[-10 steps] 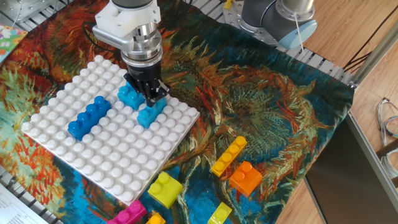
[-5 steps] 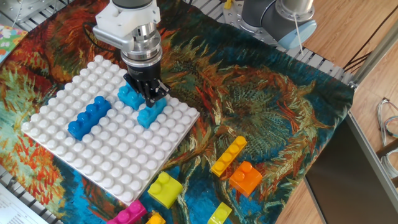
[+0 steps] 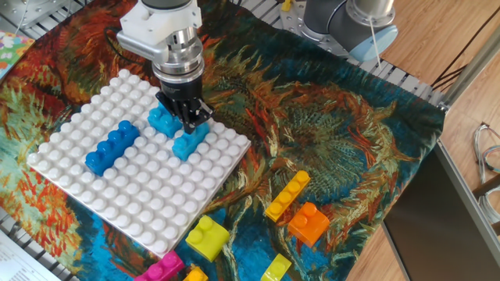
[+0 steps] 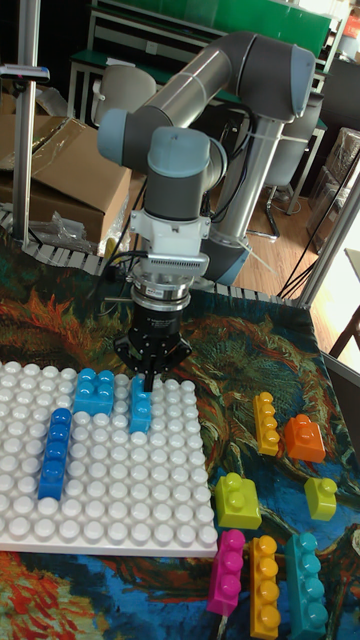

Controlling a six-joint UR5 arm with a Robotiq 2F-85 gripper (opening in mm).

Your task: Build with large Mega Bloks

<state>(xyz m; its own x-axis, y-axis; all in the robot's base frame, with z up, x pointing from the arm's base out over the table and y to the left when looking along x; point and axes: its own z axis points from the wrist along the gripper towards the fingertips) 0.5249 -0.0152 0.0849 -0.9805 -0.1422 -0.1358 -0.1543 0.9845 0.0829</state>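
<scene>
My gripper [image 3: 190,123] [image 4: 150,378] stands upright over the white baseplate [image 3: 117,195] [image 4: 120,510]. Its fingers are drawn together on the far end of a narrow light blue brick [image 3: 190,143] [image 4: 140,408] that sits on the plate. A squarer light blue brick [image 3: 162,122] [image 4: 97,390] sits just left of it. A long dark blue brick [image 3: 112,146] [image 4: 52,452] lies further left on the plate. Loose on the cloth are an orange-yellow brick [image 3: 287,195] [image 4: 265,422], an orange brick [image 3: 308,223] [image 4: 301,437] and a yellow-green brick [image 3: 206,236] [image 4: 237,500].
More loose bricks lie near the front edge: pink [image 3: 162,271] [image 4: 227,572], orange [image 4: 264,587], teal [image 4: 303,585] and a small yellow-green one [image 3: 276,268] [image 4: 321,497]. A patterned cloth [image 3: 336,133] covers the table. The arm's base [image 3: 348,23] stands at the back right.
</scene>
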